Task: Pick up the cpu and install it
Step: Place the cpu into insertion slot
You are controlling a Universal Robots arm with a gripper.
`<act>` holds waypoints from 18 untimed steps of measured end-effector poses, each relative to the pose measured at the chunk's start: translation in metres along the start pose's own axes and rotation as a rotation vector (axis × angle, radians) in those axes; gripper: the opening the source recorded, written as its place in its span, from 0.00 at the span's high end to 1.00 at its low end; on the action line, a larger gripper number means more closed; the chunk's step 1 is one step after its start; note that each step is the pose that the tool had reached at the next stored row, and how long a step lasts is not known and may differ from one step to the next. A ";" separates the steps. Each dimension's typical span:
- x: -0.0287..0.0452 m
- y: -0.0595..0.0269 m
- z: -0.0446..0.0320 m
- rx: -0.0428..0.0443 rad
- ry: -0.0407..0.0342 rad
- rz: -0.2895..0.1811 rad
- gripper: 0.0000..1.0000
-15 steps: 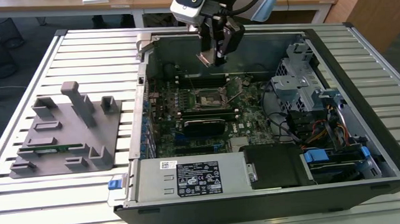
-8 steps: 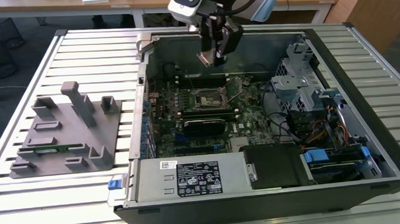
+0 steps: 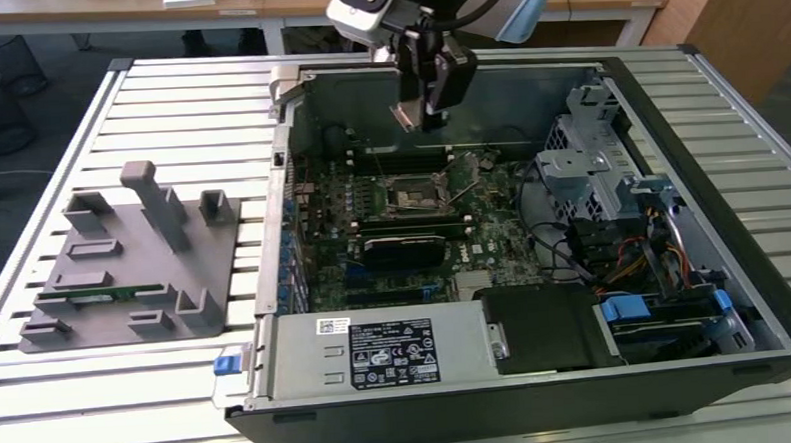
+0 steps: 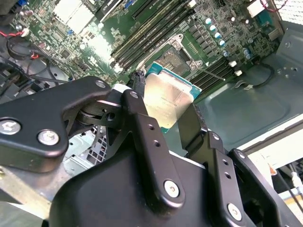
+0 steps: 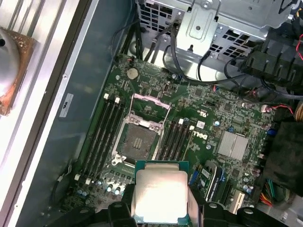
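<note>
An open computer case (image 3: pixel 524 96) lies on its side on a slatted metal surface (image 3: pixel 176 391), with its green motherboard (image 3: pixel 328 214) facing up. The robot arm's tool (image 3: pixel 422 108) hangs above the far part of the board. It is clenched on the cpu (image 5: pixel 160 195), a flat silver square with a thin teal rim, pinched by two opposite edges between the black fingers (image 4: pixel 142 123). The cpu is in the air, apart from the board and a little short of the empty socket (image 5: pixel 138 142). The socket sits near the middle of the board between rows of memory slots, with its metal retaining frame (image 5: pixel 150 105) swung open. On the exterior view's left, well apart from the case, a grey tray (image 3: pixel 117 254) holds a green memory stick (image 3: pixel 98 293).

Likely risks:
- The hold is on thin edges only, so a jolt could let the chip slip or twist.
- If the chip came down off-centre, tilted or turned the wrong way, it could bend the socket's fine contacts.
- The raised frame and nearby slots could catch the fingers on a descent.
</note>
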State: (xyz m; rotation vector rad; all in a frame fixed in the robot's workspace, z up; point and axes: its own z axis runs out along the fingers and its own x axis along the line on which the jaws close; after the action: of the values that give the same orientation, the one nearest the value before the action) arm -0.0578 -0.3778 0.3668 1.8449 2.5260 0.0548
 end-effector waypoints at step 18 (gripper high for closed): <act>0.0003 0.0001 0.0005 -0.0014 -0.0048 0.135 0.47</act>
State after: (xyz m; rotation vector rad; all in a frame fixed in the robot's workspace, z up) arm -0.0578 -0.3774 0.3663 2.0102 2.3936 0.0533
